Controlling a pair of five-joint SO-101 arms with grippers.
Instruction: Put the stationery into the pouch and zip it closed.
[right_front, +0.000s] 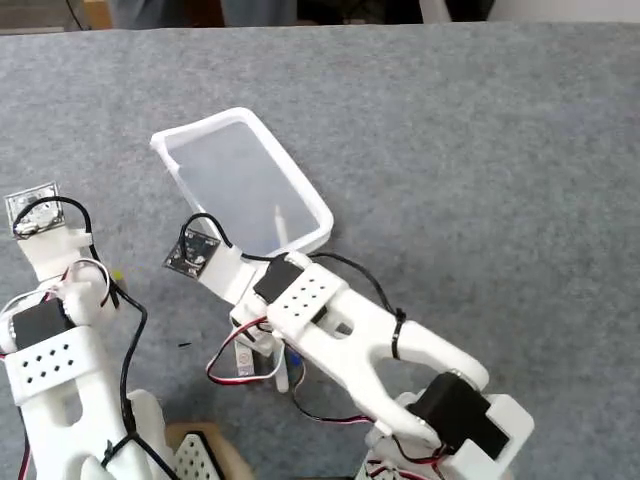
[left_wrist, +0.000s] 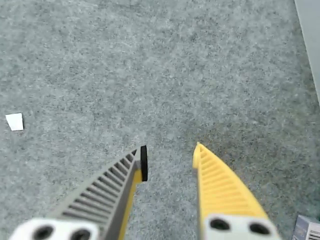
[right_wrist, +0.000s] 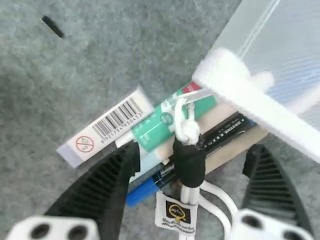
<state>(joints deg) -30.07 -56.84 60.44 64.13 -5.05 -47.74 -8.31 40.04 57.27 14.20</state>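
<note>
— Start with the right tool (right_wrist: 194, 152). How does it stand?

— Wide open. Its black fingers (right_wrist: 107, 180) are well apart and grip nothing. A white zip cord (right_wrist: 187, 130) with a black sleeve and a small tag lies between them, touching neither.

— And the stationery (right_wrist: 150, 131)?

— It is out on the grey desk (right_wrist: 40, 90), heaped just beside the white edge of the pouch (right_wrist: 250, 100). There is a flat pack (right_wrist: 107, 127) with a barcode, a green stick (right_wrist: 165, 120) partly over it, a black pen (right_wrist: 227, 132) and a blue pen (right_wrist: 142, 192) at the heap's edge.

— The pouch itself?

— From the high view it lies flat, translucent with a white rim, near the middle of the desk. The right arm (right_front: 330, 320) hangs over its near corner and covers most of the heap.

— The left tool (left_wrist: 170, 152)?

— Open as well. One finger is grey and one yellow, with only desk between them. The left arm (right_front: 50, 350) sits off to the side, apart from the pouch. A small white scrap (left_wrist: 14, 121) lies on the desk near it.
</note>
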